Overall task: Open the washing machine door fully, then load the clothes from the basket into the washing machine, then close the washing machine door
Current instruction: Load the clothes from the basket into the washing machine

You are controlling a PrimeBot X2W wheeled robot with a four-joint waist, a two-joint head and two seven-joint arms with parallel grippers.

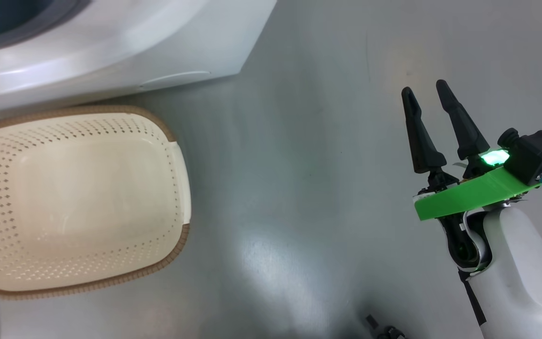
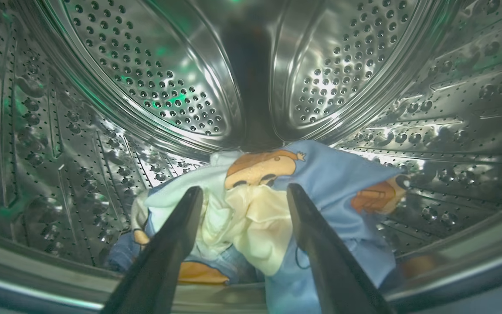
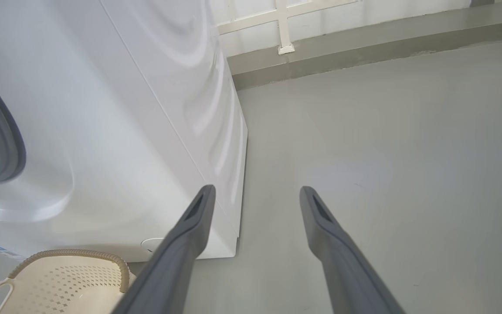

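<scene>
Left hand gapes wide and empty over the clothes in the drum; right hand likewise open.

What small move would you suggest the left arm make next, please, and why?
Probably draw the left gripper back out of the drum: its fingers stand open, the clothes lie loose in the drum, and the basket looks empty, so loading seems finished.

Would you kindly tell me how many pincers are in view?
2. The left pincer is inside the drum, open, facing the clothes; the right pincer is open over the floor, right of the basket.
</scene>
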